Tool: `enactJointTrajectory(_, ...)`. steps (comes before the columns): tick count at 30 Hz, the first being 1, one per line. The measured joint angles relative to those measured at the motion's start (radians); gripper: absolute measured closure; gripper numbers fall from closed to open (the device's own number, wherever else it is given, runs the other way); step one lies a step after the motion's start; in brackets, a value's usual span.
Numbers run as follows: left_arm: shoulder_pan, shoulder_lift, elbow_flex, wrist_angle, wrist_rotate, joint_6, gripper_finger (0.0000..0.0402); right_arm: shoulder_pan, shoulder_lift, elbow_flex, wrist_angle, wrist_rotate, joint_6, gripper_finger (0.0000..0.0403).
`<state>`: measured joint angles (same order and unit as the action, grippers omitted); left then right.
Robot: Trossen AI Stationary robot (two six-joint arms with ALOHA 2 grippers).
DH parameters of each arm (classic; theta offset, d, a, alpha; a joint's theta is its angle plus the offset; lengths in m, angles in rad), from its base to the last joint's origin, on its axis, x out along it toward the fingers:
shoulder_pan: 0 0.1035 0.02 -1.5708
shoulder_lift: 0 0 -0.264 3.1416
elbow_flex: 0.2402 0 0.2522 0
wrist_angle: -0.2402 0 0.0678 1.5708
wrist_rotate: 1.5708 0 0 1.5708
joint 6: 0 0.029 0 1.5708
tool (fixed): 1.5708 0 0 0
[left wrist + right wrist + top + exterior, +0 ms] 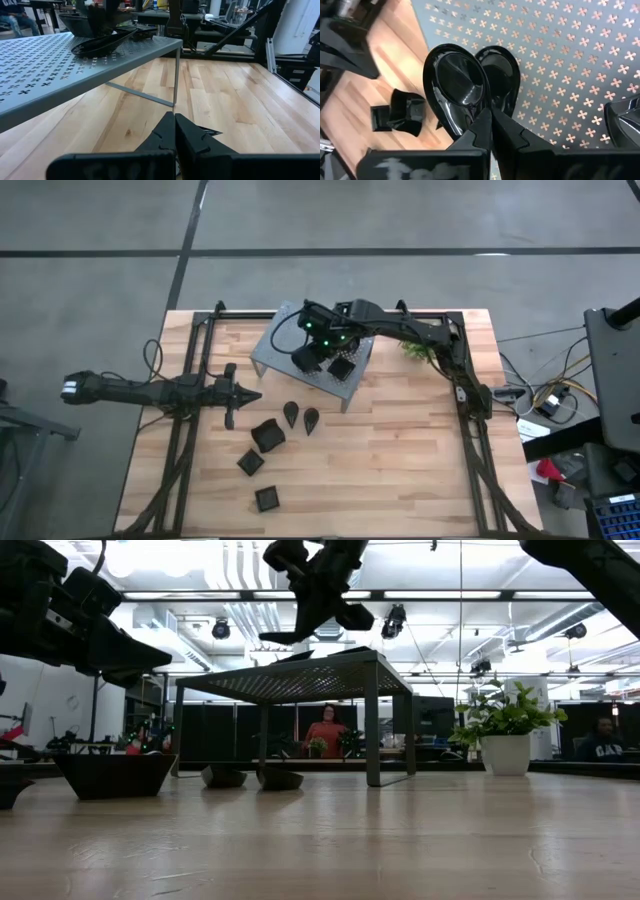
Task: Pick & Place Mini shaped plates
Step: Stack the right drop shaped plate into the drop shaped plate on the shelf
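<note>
The mini shaped plates are small and black. Two teardrop ones (291, 415) and three square ones (267, 436) sit on the wooden table in front of the grey perforated shelf (275, 340). A square plate (342, 367) rests on the shelf top. My right gripper (490, 127) is over the shelf, shut on a teardrop plate (455, 82). A second teardrop plate (501, 75) lies flat on the shelf beside it. My left gripper (250, 395) is shut and hangs over the table left of the loose plates. My right gripper pinches the teardrop plate by its rim at the narrow end (476, 116) between both fingers, coming from above and slanting down. The plate is tilted, its wide end away from the fingers. In the low view it hangs (300, 635) just above the shelf top.
A small green plant in a white pot (505, 730) stands right of the shelf. Dark frame rails (190, 430) run along both table sides. Bare wood (400, 470) lies at the near right. A person (327, 730) sits in the room behind.
</note>
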<state>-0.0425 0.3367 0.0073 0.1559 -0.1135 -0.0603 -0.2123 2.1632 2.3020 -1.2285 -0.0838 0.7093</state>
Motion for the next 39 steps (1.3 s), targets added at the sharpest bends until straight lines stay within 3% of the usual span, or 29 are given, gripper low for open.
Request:
enactJointTrajectory(31,0.0,0.0,0.0,0.0,0.0,0.0,0.0401,0.003,0.0,-0.064,0.044,0.05,0.07,0.0393)
enactJointTrajectory(39,0.0,0.0,0.0,0.0,0.0,0.0,0.0401,0.002,0.0,-0.065,0.049,0.064,0.071,0.0346)
